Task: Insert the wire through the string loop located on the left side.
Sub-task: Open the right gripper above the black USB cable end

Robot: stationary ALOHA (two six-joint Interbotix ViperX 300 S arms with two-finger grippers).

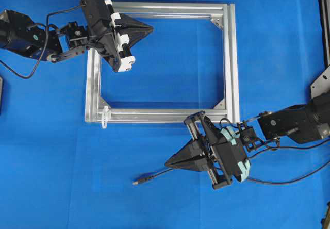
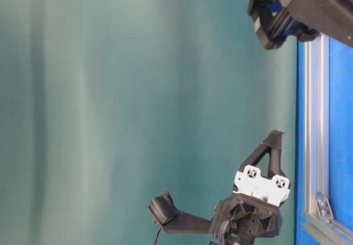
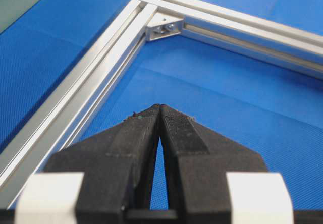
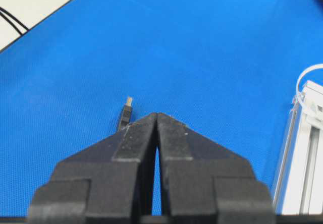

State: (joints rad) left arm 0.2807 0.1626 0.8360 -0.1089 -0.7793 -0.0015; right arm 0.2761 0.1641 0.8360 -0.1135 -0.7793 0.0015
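The wire's small plug lies on the blue mat in front of the frame, and its thin black cable runs right, under my right gripper. That gripper is shut with nothing between its fingers. In the right wrist view the plug lies just past and left of the closed fingertips. The white string loop hangs at the near left corner of the silver frame; it also appears far right as the loop. My left gripper is shut and empty above the frame's far left part, its tips over mat inside the frame.
Arm cables trail at the left. A dark object sits at the left edge and a metal mount at the right. The mat's edge lies far left of the plug. From table level the frame rail runs up and down at the right.
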